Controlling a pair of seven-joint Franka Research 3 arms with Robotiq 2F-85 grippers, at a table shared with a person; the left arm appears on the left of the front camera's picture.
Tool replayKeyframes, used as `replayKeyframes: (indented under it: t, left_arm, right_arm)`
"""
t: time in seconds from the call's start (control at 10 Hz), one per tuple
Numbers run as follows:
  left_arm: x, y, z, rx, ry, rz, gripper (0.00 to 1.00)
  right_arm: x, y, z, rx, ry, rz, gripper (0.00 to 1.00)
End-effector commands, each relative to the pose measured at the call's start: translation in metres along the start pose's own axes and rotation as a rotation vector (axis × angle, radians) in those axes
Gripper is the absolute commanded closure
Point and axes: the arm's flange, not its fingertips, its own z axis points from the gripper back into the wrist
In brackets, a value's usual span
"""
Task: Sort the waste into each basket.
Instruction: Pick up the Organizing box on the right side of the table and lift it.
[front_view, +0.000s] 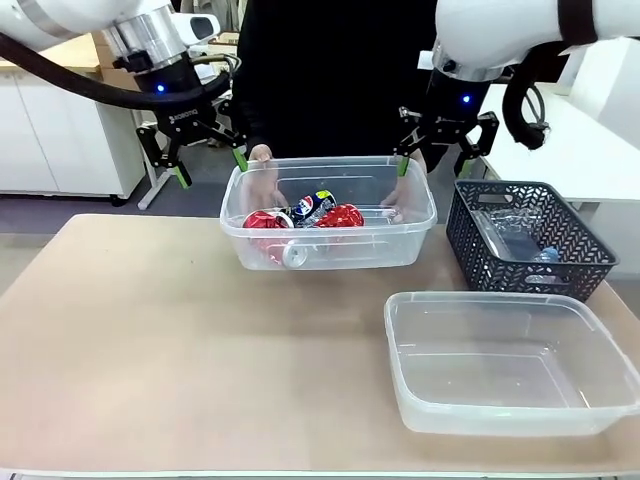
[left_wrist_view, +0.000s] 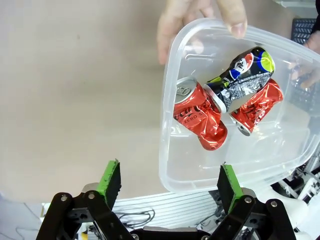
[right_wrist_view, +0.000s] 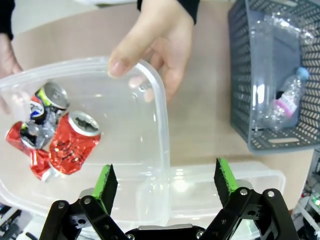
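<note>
A clear tub (front_view: 412, 240) is held up over the table's far middle, and the person's hands (front_view: 262, 162) hold its two ends. Inside lie crushed cans: two red cans (front_view: 342, 215) (left_wrist_view: 200, 117) and a dark blue can (front_view: 312, 206) (left_wrist_view: 240, 77). My left gripper (front_view: 210, 167) (left_wrist_view: 169, 177) hovers open above the tub's left end. Over the right end, my right gripper (front_view: 435, 165) (right_wrist_view: 165, 177) is open too, with nothing between its fingers. A second clear tub (front_view: 500, 420) sits empty at the front right.
A dark grey mesh basket (front_view: 480, 255) (right_wrist_view: 240, 75) stands at the right, behind the empty tub, with clear plastic bottles (right_wrist_view: 287, 97) in it. In the right wrist view the person's hand (right_wrist_view: 160, 45) grips the tub rim well away from my fingers. The table's left half is bare.
</note>
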Motion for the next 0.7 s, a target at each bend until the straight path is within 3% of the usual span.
replayKeyframes:
  t: [0.0,0.3,0.4,0.6]
  left_arm:
    - [-0.001,0.0,0.003,0.005,0.001,0.0,0.0]
    - [0.0,0.0,0.0,0.0,0.0,0.0,0.0]
    - [-0.003,-0.012,0.02,0.046,0.001,0.008,0.0]
    - [-0.065,0.005,0.039,0.007,0.015,0.013,0.0]
  right_arm:
    - [0.001,-0.001,0.001,-0.01,-0.008,0.005,0.0]
    - [0.0,0.0,0.0,0.0,0.0,0.0,0.01]
    - [-0.003,0.019,0.021,0.008,-0.007,0.056,0.0]
    - [-0.076,-0.007,0.039,0.082,0.01,0.186,0.0]
